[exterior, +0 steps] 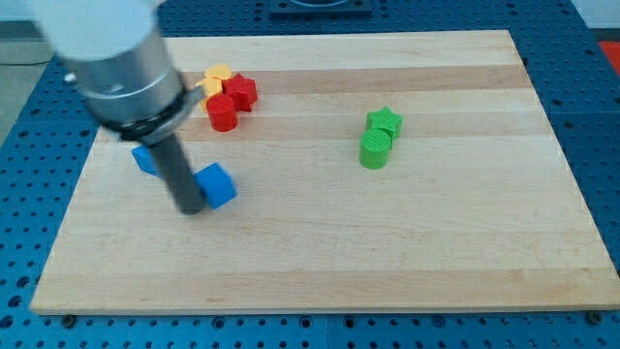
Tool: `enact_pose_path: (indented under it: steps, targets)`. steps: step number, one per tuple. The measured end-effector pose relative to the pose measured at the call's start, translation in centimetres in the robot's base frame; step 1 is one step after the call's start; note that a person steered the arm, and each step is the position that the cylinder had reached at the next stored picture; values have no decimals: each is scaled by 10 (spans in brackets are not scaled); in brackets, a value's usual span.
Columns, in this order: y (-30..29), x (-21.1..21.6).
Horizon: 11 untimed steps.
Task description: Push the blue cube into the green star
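The blue cube point(217, 184) lies on the wooden board point(320, 262), left of the middle. The green star point(386, 121) sits to the right of the middle, touching a green cylinder point(375, 149) just below it. My tip point(190, 208) rests on the board against the blue cube's left side, on the side away from the green star. The rod rises to the view's top left into the grey arm.
A second blue block point(145, 158) lies left of the rod, partly hidden by it. Near the board's top left, a yellow block point(218, 78), a red star-like block point(241, 92) and a red cylinder point(222, 112) cluster together.
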<state>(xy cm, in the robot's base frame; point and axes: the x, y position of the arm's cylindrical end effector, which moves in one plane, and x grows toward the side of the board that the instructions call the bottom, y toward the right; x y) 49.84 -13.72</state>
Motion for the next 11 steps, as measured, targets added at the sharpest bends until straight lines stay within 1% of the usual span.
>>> enact_pose_path:
  steps: [1, 2, 3, 4, 5, 7, 8, 9, 11]
  targets:
    - [57, -27]
    - [54, -36]
    - [22, -37]
    - [18, -49]
    - [34, -63]
    - [105, -75]
    - [94, -78]
    - [96, -88]
    - [143, -101]
